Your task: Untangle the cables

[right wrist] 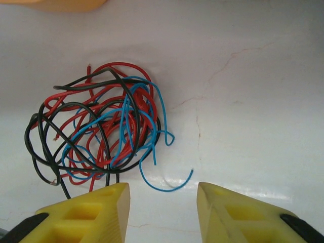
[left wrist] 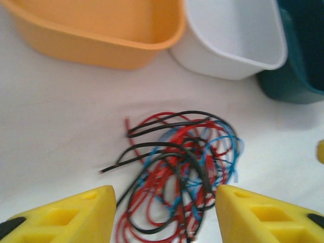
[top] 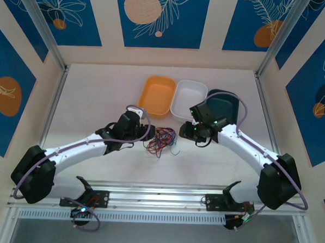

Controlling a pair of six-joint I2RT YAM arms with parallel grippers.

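From the near edge of the desk the two arms reach inward. The left jaws stand released, their yellow fingers apart, with the near loops of the tangle lying loose in the gap and nothing grasped. The right jaws are released too, fingers spread over bare desk, a black strand reaching one tip. Between the arms, about mid-desk, the cables lie in one knot of red, blue and black. Toward the far edge an orange tub, a white tub and a dark teal tub sit side by side in a row.
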